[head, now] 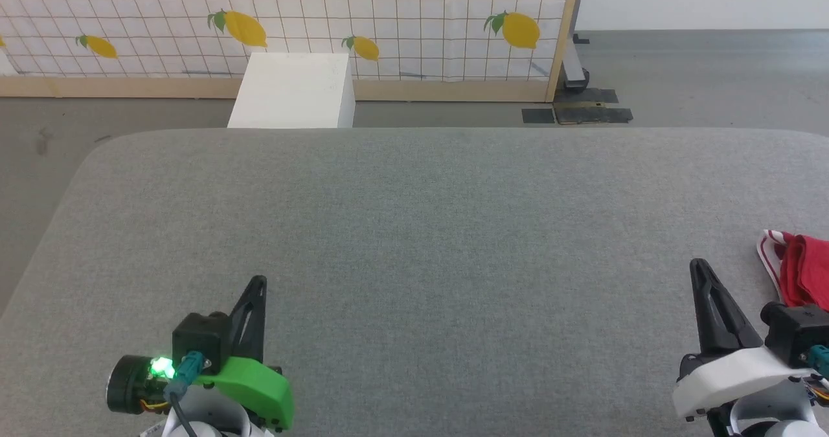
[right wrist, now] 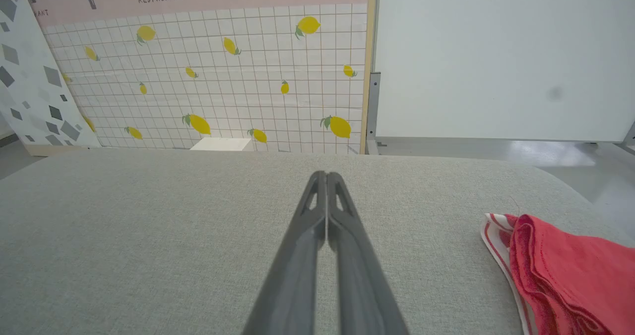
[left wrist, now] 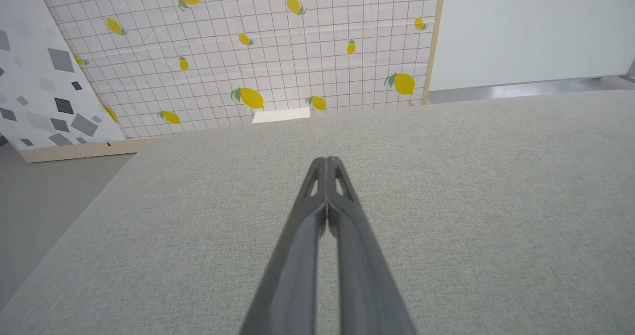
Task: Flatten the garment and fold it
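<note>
Bunched red fabric garment [head: 803,270] [right wrist: 570,270] with white-and-red striped trim lies on grey textile tabletop [head: 414,230], just right of right gripper [head: 699,267] [right wrist: 326,175], clear of its fingers. Right gripper's dark fingers pressed tip to tip, holding nothing. Left gripper [head: 258,281] [left wrist: 327,161] likewise closed and empty, garment well off to its right.

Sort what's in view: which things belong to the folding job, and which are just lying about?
Job: red garment, bunched at the grey table's right edge; left claw and right claw, both shut.
Lying about: white box; lemon-print panel.
</note>
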